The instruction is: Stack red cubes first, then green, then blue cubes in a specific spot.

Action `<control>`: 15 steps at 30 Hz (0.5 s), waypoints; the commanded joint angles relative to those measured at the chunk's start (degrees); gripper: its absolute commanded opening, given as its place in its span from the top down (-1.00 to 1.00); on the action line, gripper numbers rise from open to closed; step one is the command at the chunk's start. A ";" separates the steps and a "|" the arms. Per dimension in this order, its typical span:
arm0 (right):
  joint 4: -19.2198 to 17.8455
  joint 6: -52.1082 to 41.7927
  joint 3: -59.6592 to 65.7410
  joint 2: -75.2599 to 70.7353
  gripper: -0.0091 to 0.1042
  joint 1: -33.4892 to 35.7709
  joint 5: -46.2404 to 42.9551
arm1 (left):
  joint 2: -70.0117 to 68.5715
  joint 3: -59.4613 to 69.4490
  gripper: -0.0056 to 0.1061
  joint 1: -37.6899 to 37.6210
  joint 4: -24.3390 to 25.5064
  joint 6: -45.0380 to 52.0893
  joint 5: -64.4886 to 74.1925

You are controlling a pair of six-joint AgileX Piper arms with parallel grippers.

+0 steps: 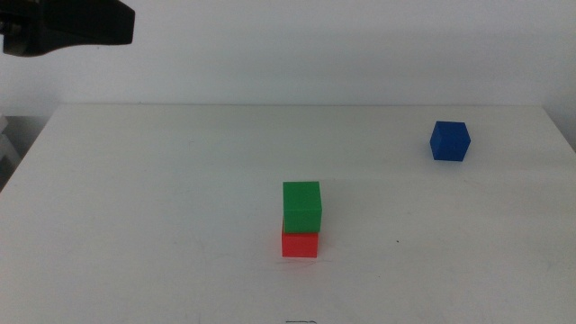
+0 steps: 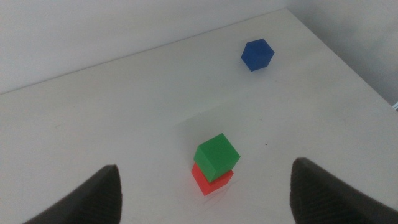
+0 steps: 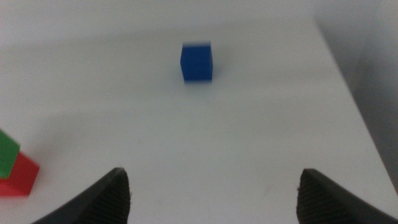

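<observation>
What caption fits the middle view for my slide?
Green cube stacked on red cube; blue cube apart on the table.

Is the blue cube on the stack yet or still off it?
Off. The blue cube sits alone on the table, apart from the green cube resting on the red cube. Neither gripper holds it.
</observation>
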 commanded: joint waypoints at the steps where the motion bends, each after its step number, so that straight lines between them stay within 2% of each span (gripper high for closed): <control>1: -0.65 -0.78 -11.01 7.10 -0.82 0.12 5.75 | -0.78 -1.14 -0.73 -0.04 -2.66 0.04 -3.12; 7: 0.04 -0.46 -21.22 19.35 -0.82 0.12 8.11 | -0.78 -1.14 -0.73 -0.04 -2.61 0.04 -3.07; 15: 1.01 -0.78 -21.76 27.89 -0.82 0.12 6.56 | -0.78 -1.14 -0.73 -0.04 -2.61 0.04 -3.07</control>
